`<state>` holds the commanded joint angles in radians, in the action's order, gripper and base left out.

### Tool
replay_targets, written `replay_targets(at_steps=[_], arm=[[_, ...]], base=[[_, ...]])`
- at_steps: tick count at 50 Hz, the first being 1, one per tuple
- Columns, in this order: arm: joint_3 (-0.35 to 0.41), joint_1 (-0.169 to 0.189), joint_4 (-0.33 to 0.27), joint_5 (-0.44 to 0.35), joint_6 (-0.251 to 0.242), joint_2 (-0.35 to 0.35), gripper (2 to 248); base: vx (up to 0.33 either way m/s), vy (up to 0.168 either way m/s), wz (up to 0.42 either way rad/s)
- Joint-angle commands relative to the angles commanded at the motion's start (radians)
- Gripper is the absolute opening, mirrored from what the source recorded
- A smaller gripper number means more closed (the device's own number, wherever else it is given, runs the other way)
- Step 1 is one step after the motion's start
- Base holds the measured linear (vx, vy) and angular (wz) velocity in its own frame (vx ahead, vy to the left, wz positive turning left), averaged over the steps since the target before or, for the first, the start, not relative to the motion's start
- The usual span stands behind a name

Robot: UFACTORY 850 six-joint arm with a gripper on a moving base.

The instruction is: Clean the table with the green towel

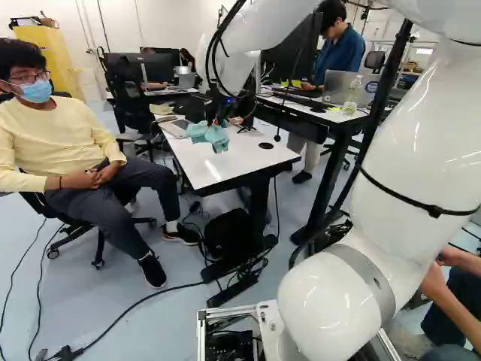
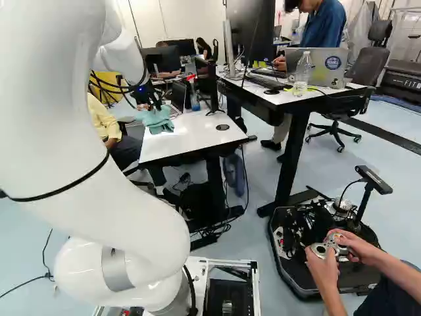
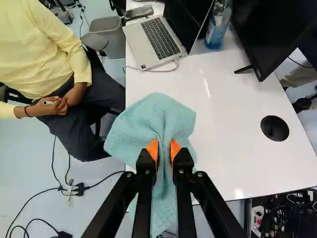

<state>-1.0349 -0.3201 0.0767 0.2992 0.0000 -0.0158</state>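
Your end effector [image 2: 156, 106] has the green towel [image 3: 161, 116] pinched between its two orange-padded fingertips, drawn close together with bunched cloth in the gap. For markings, look at the open laptop [image 3: 153, 39] at the far left of your tabletop [image 3: 228, 148]: a small dark sticker sits on a corner of its keyboard deck. You also have small pale print on the lower frame of the monitor [image 3: 277, 29] at the far side, and a label on the blue-tinted bottle [image 3: 218, 27] between those two. Over on the right desk [image 2: 284, 97], the grey laptop [image 2: 319, 74] wears a round blue sticker on its lid.

Your towel is over the left part of the tabletop, its long axis running roughly near to far, along the left edge. Its broad, loosely spread part fans out ahead of the fingers and reaches past that edge; its narrower, creased tail trails back beneath them. You cannot tell whether its lowest folds touch the surface. The black round insert [image 3: 275, 128] lies to its right.
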Motion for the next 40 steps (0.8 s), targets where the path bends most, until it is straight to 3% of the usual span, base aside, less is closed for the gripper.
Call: replay_targets(at_steps=[40], arm=[[-0.002, -0.015, 0.0, -0.07, 0.0, -0.067, 51]], base=[[0.0, 0.0, 0.0]])
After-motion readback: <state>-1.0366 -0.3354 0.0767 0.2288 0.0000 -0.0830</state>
